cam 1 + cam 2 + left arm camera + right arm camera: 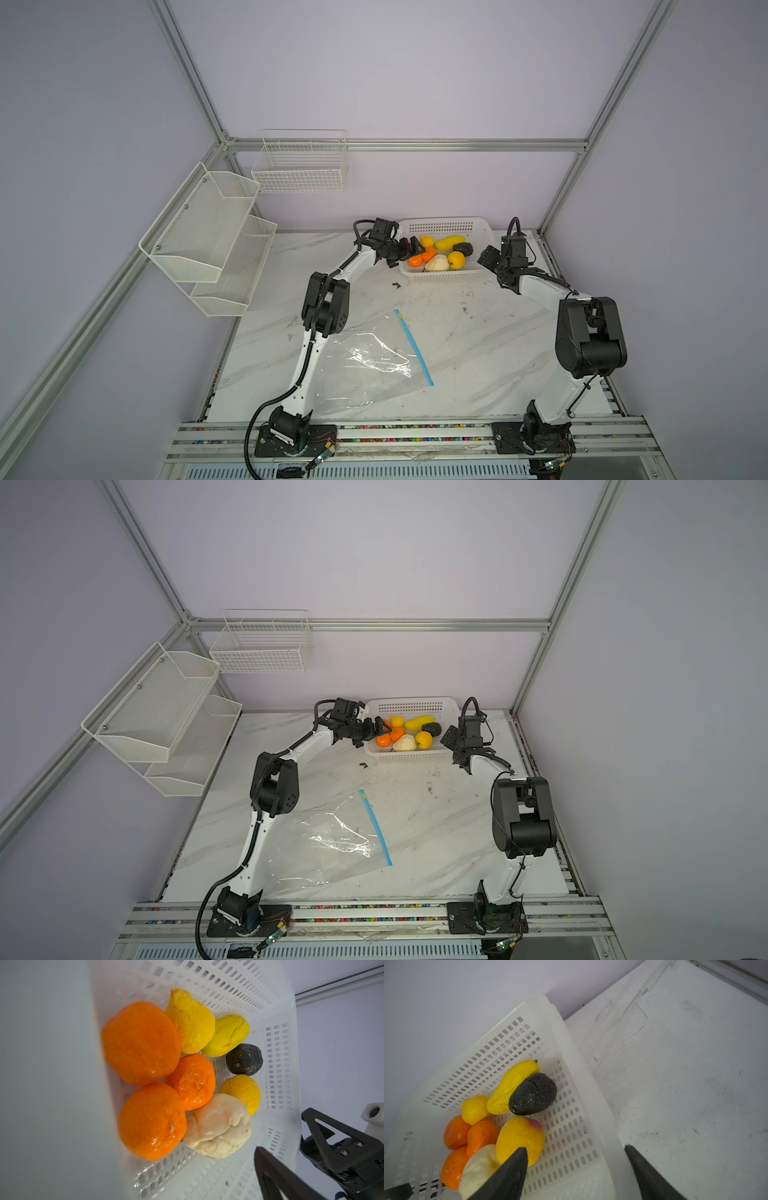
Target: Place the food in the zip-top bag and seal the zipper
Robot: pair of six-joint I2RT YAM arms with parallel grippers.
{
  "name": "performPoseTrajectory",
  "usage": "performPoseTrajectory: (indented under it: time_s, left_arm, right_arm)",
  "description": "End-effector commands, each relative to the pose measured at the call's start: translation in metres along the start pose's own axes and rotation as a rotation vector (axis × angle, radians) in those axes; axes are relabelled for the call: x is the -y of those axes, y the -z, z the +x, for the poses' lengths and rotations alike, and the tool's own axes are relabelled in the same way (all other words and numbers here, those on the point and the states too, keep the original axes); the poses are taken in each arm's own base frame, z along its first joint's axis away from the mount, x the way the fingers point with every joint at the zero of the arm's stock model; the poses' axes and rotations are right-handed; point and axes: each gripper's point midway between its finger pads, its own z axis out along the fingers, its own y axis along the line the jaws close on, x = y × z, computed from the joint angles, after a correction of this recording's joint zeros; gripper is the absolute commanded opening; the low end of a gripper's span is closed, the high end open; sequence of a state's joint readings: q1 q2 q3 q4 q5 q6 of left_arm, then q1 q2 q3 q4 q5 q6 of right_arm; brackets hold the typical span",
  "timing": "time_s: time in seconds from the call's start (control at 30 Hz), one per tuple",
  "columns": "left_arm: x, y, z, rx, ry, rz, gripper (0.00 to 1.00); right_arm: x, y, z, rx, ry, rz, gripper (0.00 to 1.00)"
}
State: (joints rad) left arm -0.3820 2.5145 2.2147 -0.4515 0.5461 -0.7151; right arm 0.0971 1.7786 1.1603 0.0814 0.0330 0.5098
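Left wrist view: left hand (282,1128) wide apart above white perforated plastic basket (276,1064); right hand (575,1148) apart, empty, over its rim.

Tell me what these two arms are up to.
Both arms are at the white basket, where all eight toy fruits sit. The left gripper is open above the tangerines; the right gripper, also open, straddles the basket's right wall. The zip-top bag lies empty on the table.
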Motion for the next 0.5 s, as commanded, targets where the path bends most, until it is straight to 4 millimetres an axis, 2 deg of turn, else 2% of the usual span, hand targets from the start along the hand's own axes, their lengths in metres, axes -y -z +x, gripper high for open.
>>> performPoseTrajectory:
  time_s: [0.0,0.17,0.37,0.47]
  left_arm:
    - [0.028,0.022,-0.012,0.026,-0.065,0.03,1.0]
    - [0.004,0.053,-0.026,0.08,-0.072,-0.05,1.0]
    - [-0.007,0.071,-0.03,0.102,-0.081,-0.095,1.0]
    - [-0.01,0.086,-0.035,0.121,-0.104,-0.133,1.0]
  right_arm:
    - [-0.007,0.004,-0.006,0.025,0.015,-0.025,0.75]
    - [-0.01,0.001,-0.006,0.015,0.01,-0.033,0.76]
    - [-0.008,0.006,-0.019,0.032,0.023,0.011,0.83]
    - [-0.01,0.015,-0.031,0.062,0.037,0.03,0.86]
